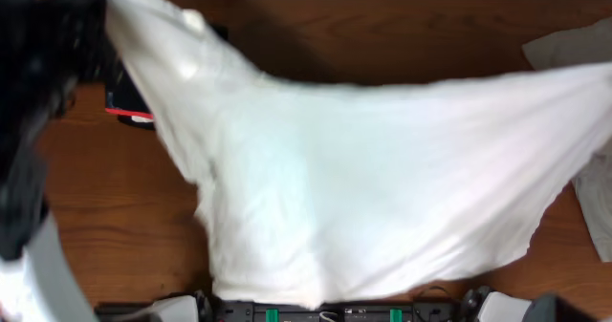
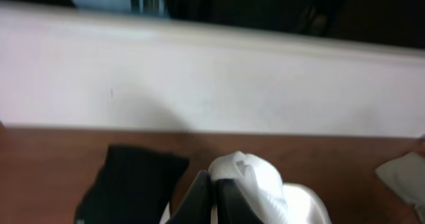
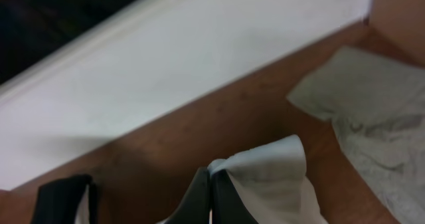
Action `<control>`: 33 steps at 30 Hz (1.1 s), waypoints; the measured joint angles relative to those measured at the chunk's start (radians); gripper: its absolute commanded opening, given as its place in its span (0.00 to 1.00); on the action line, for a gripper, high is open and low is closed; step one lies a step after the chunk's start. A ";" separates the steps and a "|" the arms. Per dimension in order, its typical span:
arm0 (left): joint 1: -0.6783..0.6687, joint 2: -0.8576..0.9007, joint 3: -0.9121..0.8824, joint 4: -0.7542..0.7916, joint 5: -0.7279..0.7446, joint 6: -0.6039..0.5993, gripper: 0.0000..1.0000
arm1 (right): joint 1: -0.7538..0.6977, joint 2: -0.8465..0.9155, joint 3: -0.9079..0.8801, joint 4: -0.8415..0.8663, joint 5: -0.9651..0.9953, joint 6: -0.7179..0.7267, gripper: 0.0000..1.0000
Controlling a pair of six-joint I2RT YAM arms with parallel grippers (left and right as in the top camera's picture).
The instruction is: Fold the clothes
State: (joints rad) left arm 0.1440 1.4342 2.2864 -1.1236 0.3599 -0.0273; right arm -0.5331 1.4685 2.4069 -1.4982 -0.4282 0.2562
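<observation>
Hanging spread between both arms: large white soft-fabric T-shirt, lifted over brown wooden worktop. Left claw pressed together on bunched white hem. Right claw pinching thin white corner. Risks: corner slipping out (very little cloth in that grip), so shirt drops in heap; sagging middle snagging small black red-edged garment underneath. Count: white shirt one, black garment one, grey-beige cloth far right one, possibly two, claws two.

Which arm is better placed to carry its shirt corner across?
Likely left: the left end effector grips the white T-shirt beside the black garment; sweeping right lands on spread shirt. The right end effector, also gripping, crowds the grey garment.
</observation>
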 measured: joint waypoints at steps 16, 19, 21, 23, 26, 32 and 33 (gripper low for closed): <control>-0.124 0.319 -0.002 0.116 0.000 0.059 0.06 | 0.050 0.397 -0.002 0.101 0.008 -0.068 0.01; -0.137 0.383 -0.002 0.134 0.000 0.066 0.06 | 0.088 0.475 -0.002 0.141 0.011 -0.077 0.01; -0.138 0.425 -0.002 0.140 -0.001 0.070 0.06 | 0.109 0.523 -0.002 0.161 0.011 -0.080 0.01; -0.139 0.464 -0.002 0.139 -0.001 0.080 0.06 | 0.123 0.558 -0.002 0.169 0.011 -0.083 0.01; -0.139 0.500 -0.005 0.136 -0.014 0.089 0.06 | 0.138 0.602 -0.004 0.182 0.011 -0.092 0.01; -0.139 0.427 -0.009 0.120 -0.046 0.095 0.05 | 0.135 0.572 -0.011 0.175 0.018 -0.100 0.01; -0.139 0.399 -0.010 0.111 -0.048 0.094 0.06 | 0.134 0.557 -0.011 0.163 0.019 -0.100 0.01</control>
State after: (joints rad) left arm 0.0051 1.8336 2.2768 -1.0126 0.3115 0.0666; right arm -0.3992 2.0251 2.3955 -1.3350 -0.4088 0.1558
